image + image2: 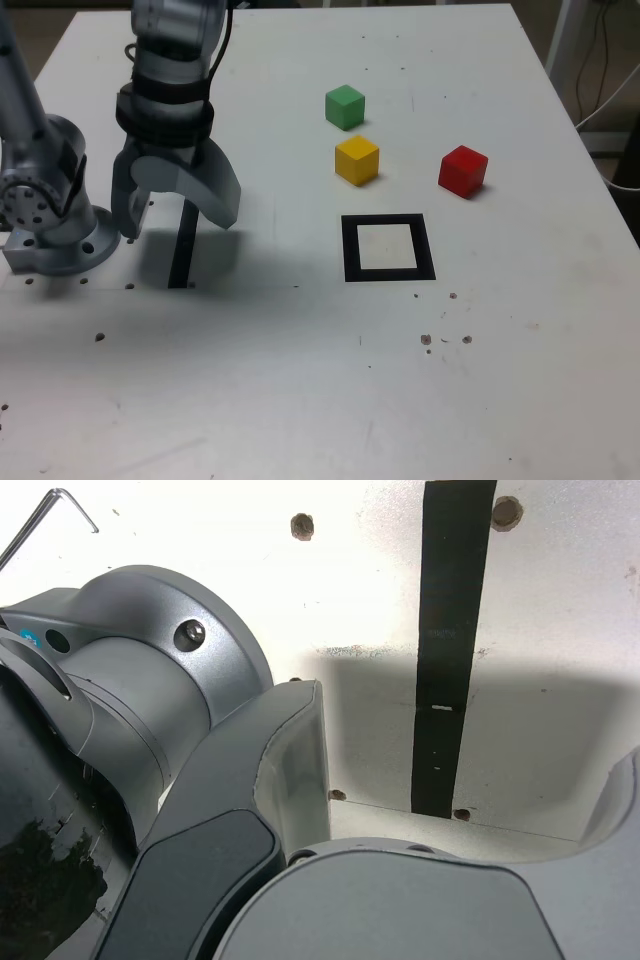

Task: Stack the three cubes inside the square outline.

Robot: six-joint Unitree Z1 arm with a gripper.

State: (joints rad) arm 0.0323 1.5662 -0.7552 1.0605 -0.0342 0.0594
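Observation:
Three small cubes lie apart on the white table in the exterior view: a green cube farthest back, a yellow cube just in front of it, and a red cube to the right. The square outline, thick black with a white centre, lies in front of the yellow cube with nothing in it. My gripper hangs open and empty over a narrow black strip at the exterior view's left, far from the cubes. The wrist view shows the two spread fingers above that black strip; no cube appears there.
The arm's grey base is bolted at the table's left edge. Small screw holes dot the tabletop. A thin metal hex key lies near the base. Cables hang past the table's right side.

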